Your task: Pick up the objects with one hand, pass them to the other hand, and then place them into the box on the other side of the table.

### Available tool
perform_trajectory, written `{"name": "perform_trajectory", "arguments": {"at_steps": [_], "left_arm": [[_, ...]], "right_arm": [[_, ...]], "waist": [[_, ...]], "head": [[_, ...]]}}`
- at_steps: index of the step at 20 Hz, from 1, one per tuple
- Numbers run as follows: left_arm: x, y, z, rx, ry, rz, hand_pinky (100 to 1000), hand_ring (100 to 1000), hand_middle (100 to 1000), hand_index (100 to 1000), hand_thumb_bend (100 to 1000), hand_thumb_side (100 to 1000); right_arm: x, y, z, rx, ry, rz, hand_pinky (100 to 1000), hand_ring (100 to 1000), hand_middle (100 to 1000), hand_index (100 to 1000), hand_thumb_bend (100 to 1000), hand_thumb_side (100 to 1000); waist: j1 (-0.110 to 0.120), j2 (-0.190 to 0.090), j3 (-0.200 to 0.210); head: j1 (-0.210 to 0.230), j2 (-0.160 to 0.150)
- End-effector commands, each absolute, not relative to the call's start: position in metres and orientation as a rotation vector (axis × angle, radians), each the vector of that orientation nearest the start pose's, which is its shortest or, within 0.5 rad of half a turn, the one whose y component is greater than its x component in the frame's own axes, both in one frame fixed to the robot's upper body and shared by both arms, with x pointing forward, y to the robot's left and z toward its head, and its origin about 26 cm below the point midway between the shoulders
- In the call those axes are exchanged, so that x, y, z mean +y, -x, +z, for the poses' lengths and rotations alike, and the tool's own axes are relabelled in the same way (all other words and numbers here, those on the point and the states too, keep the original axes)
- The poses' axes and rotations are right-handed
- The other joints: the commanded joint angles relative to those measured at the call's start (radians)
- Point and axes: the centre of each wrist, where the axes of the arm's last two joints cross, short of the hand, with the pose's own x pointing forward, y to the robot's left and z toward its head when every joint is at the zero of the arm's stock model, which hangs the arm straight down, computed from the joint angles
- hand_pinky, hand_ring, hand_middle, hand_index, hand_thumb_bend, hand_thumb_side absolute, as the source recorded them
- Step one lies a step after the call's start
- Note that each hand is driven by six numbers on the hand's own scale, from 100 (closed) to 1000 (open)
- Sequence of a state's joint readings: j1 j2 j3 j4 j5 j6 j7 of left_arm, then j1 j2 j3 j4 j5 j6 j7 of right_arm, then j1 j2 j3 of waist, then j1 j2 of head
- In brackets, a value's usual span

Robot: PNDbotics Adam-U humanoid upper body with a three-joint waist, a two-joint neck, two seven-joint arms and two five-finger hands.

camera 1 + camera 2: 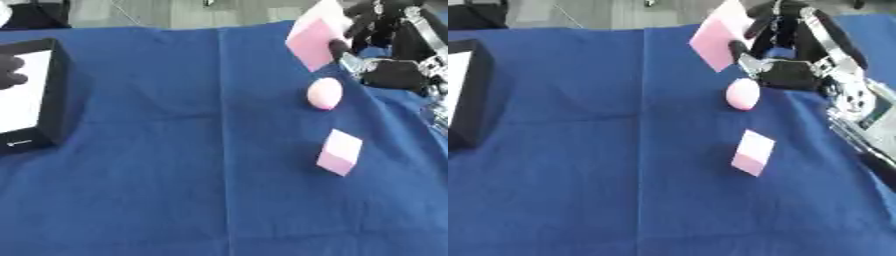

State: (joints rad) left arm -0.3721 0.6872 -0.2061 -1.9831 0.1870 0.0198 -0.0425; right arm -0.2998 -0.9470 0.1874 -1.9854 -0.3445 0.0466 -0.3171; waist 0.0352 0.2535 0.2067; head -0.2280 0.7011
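Grasping a pink block [717, 36] at upper right, the right robot hand [785, 47] holds it tilted above the counter [605, 175]. A pink ball [743, 94] and smaller pink cube [753, 152] lie below it; the box [35, 95] sits at the left edge, where only dark fingertips of the left robot hand [10, 71] show, state unclear.

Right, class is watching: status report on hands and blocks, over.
Right hand shut on large pink block, lifted. Left hand at box, fingers unclear. Pink ball and small pink block on blue cloth. Path unobstructed.

Blue cloth [175, 150] matt, creased; pink blocks [753, 152] matt, foam-like; box [54, 95] rim matt black.
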Motion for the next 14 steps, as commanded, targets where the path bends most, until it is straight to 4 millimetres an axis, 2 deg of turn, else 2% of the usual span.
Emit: {"name": "perform_trajectory", "arguments": {"at_steps": [1,14], "left_arm": [[0.266,-0.300,0.243,-2.210,-0.051,-0.890,905,782,783,788,100,759],[0.238,-0.302,0.309,-2.408,0.104,-1.131,876,788,789,791,100,680]], "right_arm": [[-0.305,-0.288,0.241,-2.097,0.378,0.554,444,445,525,488,100,100],[-0.296,-0.289,0.228,-2.066,0.414,0.585,444,442,521,486,100,100]], "waist": [[0.001,-0.019,0.007],[0.012,-0.039,0.030]], "head": [[-0.011,-0.008],[-0.032,0.015]]}}
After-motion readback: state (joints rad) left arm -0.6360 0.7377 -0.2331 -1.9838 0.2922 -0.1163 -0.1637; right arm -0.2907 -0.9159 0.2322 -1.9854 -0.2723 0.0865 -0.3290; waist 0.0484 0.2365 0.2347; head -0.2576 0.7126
